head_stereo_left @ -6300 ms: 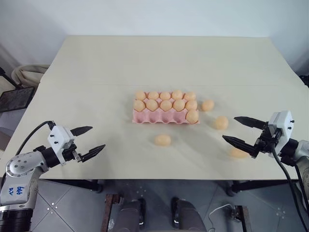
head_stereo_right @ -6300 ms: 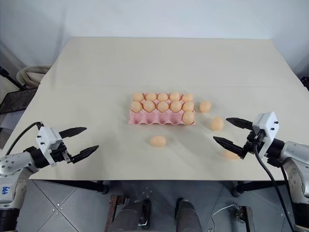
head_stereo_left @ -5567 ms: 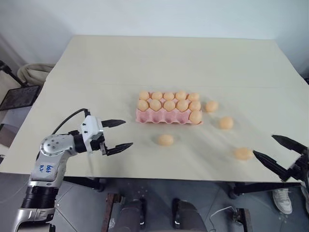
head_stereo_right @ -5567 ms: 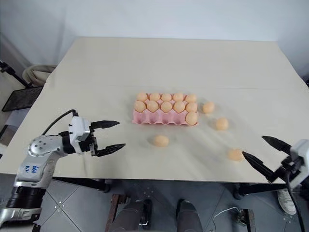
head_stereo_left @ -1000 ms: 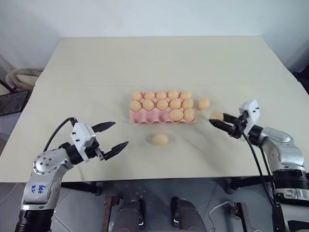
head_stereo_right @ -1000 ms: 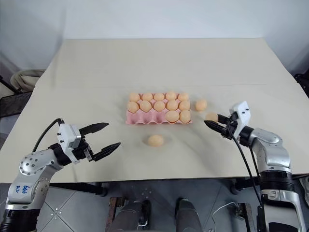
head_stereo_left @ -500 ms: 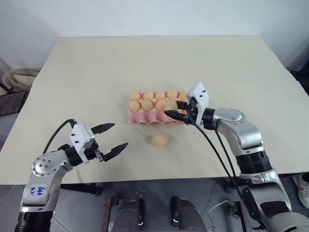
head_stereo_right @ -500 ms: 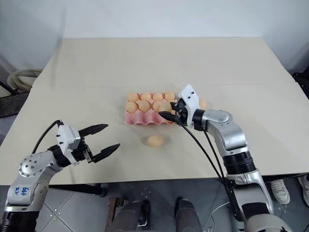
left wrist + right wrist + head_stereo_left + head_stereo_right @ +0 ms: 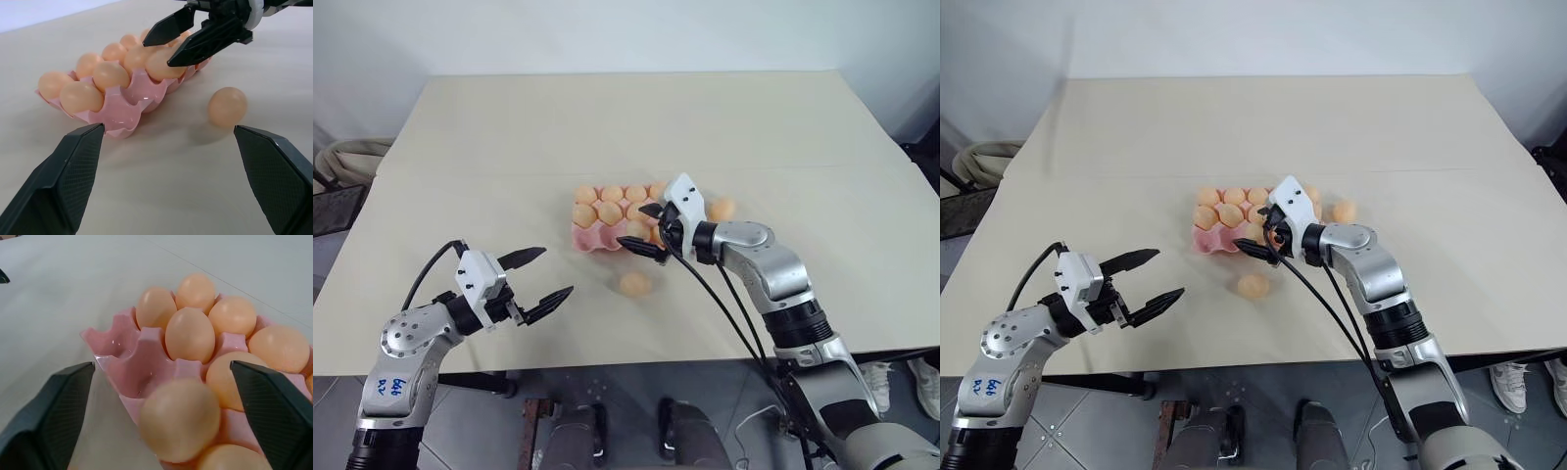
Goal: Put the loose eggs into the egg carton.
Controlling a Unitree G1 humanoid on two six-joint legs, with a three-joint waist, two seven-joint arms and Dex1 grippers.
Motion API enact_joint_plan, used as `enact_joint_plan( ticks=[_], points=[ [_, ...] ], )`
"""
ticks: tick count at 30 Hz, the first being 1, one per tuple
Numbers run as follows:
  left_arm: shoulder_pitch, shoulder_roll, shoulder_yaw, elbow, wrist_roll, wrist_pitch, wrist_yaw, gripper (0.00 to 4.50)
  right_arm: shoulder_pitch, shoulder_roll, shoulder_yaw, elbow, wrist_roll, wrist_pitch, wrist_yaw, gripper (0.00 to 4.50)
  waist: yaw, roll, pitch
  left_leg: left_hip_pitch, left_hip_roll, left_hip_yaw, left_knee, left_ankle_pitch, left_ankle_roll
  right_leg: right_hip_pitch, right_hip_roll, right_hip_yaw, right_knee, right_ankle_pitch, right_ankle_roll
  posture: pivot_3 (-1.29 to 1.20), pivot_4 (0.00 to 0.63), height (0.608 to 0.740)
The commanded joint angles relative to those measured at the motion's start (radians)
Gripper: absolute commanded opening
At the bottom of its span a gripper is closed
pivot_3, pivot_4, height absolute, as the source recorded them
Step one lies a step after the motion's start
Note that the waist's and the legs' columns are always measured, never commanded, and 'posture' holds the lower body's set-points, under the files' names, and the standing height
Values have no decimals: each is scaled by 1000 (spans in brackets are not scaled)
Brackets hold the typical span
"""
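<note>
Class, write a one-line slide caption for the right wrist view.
Open right gripper over pink egg carton, two cups empty.

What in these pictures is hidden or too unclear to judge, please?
- Head views: the right gripper and its arm cover the egg carton's right end, so its filled cups cannot be counted.
- Right wrist view: the nearest egg is blurred; whether it sits in a cup is unclear.

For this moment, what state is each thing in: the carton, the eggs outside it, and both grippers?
egg carton: flat on the table, mostly filled, two front left cups empty.
egg at the front row: between the right gripper's fingers, not gripped.
egg in front of the carton: loose on the table.
egg right of the carton: loose on the table.
left gripper: open, empty.
right gripper: open, over the carton's front row.
</note>
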Motion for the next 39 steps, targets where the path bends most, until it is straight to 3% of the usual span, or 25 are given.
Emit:
enact_joint_plan(
  ticks=[1, 5, 9, 14, 21, 27, 31, 39],
  points=[
    [-12, 0, 1, -1, -9, -17, -8, 4500, 49, -75, -96, -111, 54, -39, 56, 4452, 3, 0, 0, 0, 0, 0, 0, 0, 0, 0, 0, 0, 0, 0, 0, 0, 150, 740],
    [-37, 0, -4, 30, -10, -5, -12, 4500, 178, -188, -204, -164, 95, -108, 124, 4452, 16, 0, 0, 0, 0, 0, 0, -2, 1, 3, -1, -4, -4, 0, 0, 0, 150, 740],
    [-80, 9, -4, 113, 6, -27, -27, 4500, 320, -300, -391, -198, 187, -144, 187, 4452, 28, 0, 0, 0, 0, 2, 0, -2, 2, 2, 0, -7, -6, 0, 0, 0, 150, 740],
    [-121, 17, -15, 172, 1, -36, -67, 4500, 535, -359, -580, -200, 242, -251, 251, 4452, 33, 0, 0, 1, 1, 4, 1, -2, 2, 3, 0, -12, -7, 0, 0, 0, 150, 740],
    [-157, 16, -30, 219, 17, -64, -91, 4500, 788, -357, -705, -195, 228, -447, 297, 4452, 32, 0, 0, 8, 2, 8, 1, -2, 2, 7, 0, -9, -6, 1, 0, 0, 150, 740],
    [-182, 27, -25, 250, 29, -82, -94, 4500, 903, -358, -708, -251, 268, -466, 324, 4452, 29, 0, 0, 12, 4, 11, 0, -3, 2, 8, 1, -1, -6, 1, -1, 0, 150, 740],
    [-164, 33, -21, 239, 19, -70, -100, 4500, 879, -361, -674, -254, 269, -454, 304, 4452, 25, 0, 0, 13, 4, 12, -1, -3, 1, 8, 1, 6, -7, 1, -1, 0, 150, 740],
    [-118, 49, 6, 170, 2, -30, -80, 4500, 463, -360, -461, 22, 96, -334, 115, 4452, 21, 0, 0, 13, 6, 16, -1, -3, 1, 6, 2, 10, -7, 3, -4, 0, 150, 740]
  ],
)
